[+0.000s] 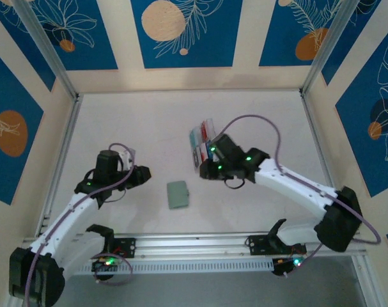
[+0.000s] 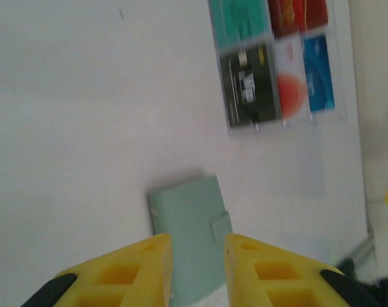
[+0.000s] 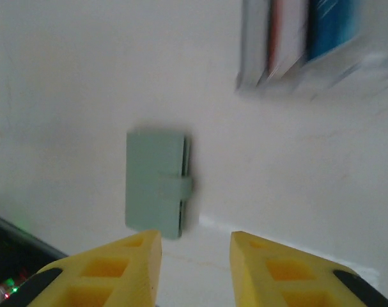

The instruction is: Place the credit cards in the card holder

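The card holder (image 1: 178,194), a shut sage-green wallet with a snap tab, lies flat on the white table between the two arms. My left gripper (image 1: 142,174) hovers to its left, open by a narrow gap with nothing between its yellow fingers. In the left wrist view the card holder (image 2: 190,224) lies just beyond the left gripper (image 2: 197,246). The credit cards (image 1: 202,137) sit in a clear box behind the right gripper (image 1: 209,169), which is open and empty. In the right wrist view the card holder (image 3: 156,182) lies ahead of the right gripper (image 3: 197,240), to its left.
The clear compartment box (image 2: 280,61) holds teal, red, blue, white and black cards side by side; its blurred edge (image 3: 309,45) is at the upper right of the right wrist view. An aluminium rail (image 1: 194,243) runs along the near table edge. Walls enclose the table.
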`<state>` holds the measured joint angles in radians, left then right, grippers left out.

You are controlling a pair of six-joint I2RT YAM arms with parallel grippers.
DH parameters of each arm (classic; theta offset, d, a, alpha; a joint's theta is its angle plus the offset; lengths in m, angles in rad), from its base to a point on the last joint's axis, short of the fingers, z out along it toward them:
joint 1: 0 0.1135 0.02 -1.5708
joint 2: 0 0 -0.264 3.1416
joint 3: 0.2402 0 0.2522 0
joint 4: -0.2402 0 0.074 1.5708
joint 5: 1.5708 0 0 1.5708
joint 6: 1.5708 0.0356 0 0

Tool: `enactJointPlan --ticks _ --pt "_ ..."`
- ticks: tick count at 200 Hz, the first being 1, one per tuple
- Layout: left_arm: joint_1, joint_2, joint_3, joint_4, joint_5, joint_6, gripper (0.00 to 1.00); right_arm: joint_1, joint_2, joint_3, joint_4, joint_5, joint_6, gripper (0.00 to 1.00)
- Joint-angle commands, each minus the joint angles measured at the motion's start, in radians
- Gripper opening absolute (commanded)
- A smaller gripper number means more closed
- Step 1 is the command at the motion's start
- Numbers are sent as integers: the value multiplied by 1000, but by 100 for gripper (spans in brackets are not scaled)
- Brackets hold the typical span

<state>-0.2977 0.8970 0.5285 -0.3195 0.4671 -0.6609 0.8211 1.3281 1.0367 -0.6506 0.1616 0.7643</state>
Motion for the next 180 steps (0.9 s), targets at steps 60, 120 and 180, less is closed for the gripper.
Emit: enactJointPlan --ticks 60,120,180 --pt "-161 245 -61 256 82 -115 19 146 303 113 31 -51 57 25" --pt "-176 326 -60 256 53 -89 18 80 371 49 127 -210 67 41" --pt "-193 383 -84 276 32 -73 16 40 410 -8 227 -306 69 52"
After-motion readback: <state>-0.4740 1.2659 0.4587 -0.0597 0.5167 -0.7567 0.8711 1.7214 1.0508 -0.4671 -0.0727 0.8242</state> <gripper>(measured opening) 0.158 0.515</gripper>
